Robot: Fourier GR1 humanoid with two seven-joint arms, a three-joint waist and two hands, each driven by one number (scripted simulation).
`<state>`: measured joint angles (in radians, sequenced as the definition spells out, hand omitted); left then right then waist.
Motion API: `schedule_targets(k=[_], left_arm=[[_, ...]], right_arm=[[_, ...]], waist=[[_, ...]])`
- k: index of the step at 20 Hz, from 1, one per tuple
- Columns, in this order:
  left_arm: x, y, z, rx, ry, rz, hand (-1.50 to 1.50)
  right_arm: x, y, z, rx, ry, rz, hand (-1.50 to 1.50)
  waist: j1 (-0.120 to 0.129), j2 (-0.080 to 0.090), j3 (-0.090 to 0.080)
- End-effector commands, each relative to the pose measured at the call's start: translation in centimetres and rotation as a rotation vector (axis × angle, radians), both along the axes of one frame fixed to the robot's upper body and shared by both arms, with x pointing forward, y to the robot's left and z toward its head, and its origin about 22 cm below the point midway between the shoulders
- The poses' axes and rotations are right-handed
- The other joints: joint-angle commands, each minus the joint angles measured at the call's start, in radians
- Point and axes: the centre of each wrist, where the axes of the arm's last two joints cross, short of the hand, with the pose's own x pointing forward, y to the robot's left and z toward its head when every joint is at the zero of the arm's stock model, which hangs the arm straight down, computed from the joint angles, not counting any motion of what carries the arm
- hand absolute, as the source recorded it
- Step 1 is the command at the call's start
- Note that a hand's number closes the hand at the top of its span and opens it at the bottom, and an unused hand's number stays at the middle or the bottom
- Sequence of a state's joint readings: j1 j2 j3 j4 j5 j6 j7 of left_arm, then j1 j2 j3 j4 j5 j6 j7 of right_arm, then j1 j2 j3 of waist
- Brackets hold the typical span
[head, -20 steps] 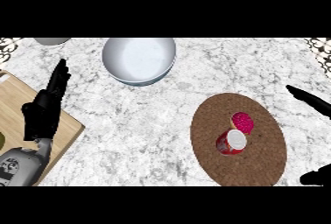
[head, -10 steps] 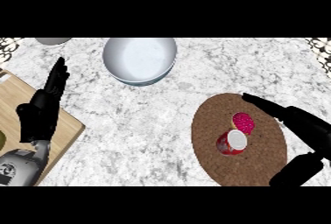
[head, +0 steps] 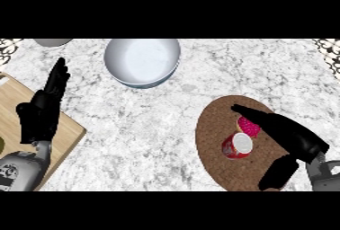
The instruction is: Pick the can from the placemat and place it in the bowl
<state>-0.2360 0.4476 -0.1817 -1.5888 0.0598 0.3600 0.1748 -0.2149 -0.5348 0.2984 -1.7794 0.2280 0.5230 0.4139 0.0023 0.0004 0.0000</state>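
A red can (head: 240, 143) with a white end stands upright on the brown round placemat (head: 216, 157) at the right of the head view. My right hand (head: 292, 136) is open just right of the can, fingers stretched over the pink thing beyond the can, thumb low over the mat; contact with the can is not clear. The white bowl (head: 142, 61) stands at the top centre with nothing in it. My left hand (head: 44, 109) is open at the left edge, fingers up, resting over the wooden board.
A wooden cutting board (head: 63, 134) lies at the left under my left forearm. A grey dish edge (head: 51, 42) shows at the top left. Marble counter (head: 139, 126) stretches between the bowl and the placemat.
My right hand has moved in from the right edge over the placemat, and its fingers now reach over the pink thing beyond the can. The can, bowl and left hand have not moved.
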Motion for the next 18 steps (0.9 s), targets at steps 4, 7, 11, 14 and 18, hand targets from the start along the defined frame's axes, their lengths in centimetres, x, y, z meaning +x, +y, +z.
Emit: schedule_targets(k=[4, 7, 11, 14, 18], left_arm=[[1.6, -1.3, -0.7, 0.016, -0.007, -0.005, 0.0], [-1.5, 0.3, -2.3, 0.027, -0.003, -0.005, 0.0], [0.0, 1.7, -1.4, 0.018, 0.005, 0.011, 0.0], [-2.2, 1.2, -0.6, 0.007, 0.0, -0.005, 0.0], [-0.3, -1.1, -1.4, -0.003, 0.0, -0.003, 0.0]], right_arm=[[2.1, 1.4, -2.0, -0.031, 0.026, -0.006, -1.5], [0.8, 1.6, -3.4, -0.012, 0.034, -0.003, -1.5], [1.5, 2.2, -6.3, -0.019, 0.037, 0.026, -1.5], [0.9, 1.4, -5.6, 0.001, 0.027, 0.004, -1.5], [2.2, 1.9, -6.4, -0.075, -0.041, 0.112, 1.5]], waist=[[-0.002, 0.001, 0.0], [0.0, -0.001, 0.0], [0.0, 0.0, 0.0], [0.0, -0.002, 0.0], [-0.002, 0.0, 0.0]])
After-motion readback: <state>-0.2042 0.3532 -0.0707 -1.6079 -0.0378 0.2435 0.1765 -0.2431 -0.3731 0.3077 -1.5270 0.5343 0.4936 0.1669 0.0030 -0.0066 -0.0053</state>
